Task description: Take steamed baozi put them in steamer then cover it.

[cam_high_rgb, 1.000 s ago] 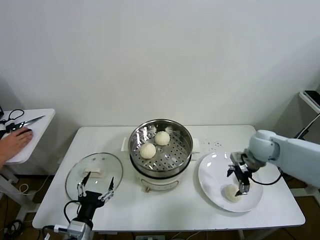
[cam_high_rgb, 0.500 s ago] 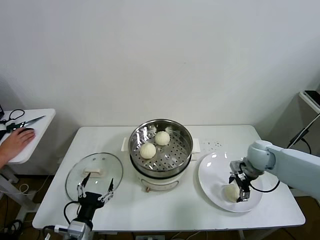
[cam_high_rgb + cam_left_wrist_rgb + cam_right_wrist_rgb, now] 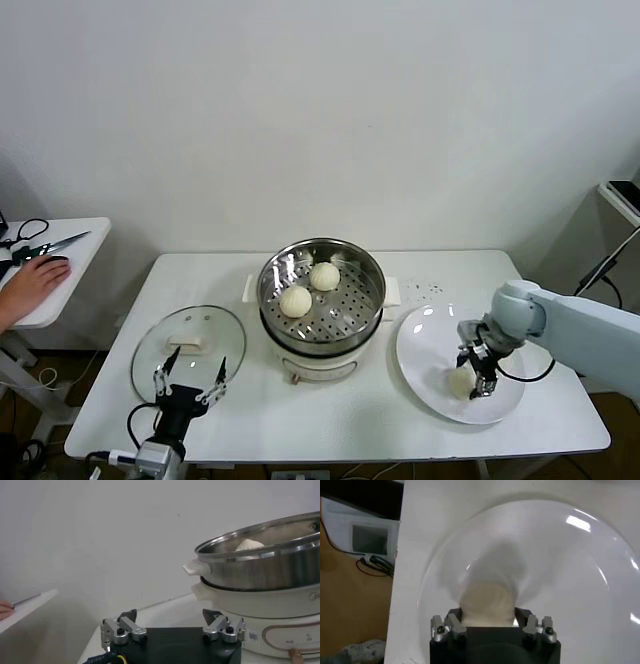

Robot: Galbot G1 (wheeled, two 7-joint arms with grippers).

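Right gripper point(image 3: 476, 380) has apparently closed around the plate's baozi point(image 3: 460, 382)

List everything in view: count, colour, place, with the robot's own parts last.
Round cream-white dough buns: three; two on the steamer's tray, one on the plate.
Shiny stainless-steel steamer pot on cream base: one, table centre.
Round clear glass lid with white handle: one, flat on the table, left of the steamer.
Flat white plate: one, right of the steamer.
White table: one.
Black-handled scissors: one, side table at far left.
Person's hand: one, on that side table.
Left gripper: fingers open, hovering at the lid's near edge.
Right gripper: fingers around the plate's bun.
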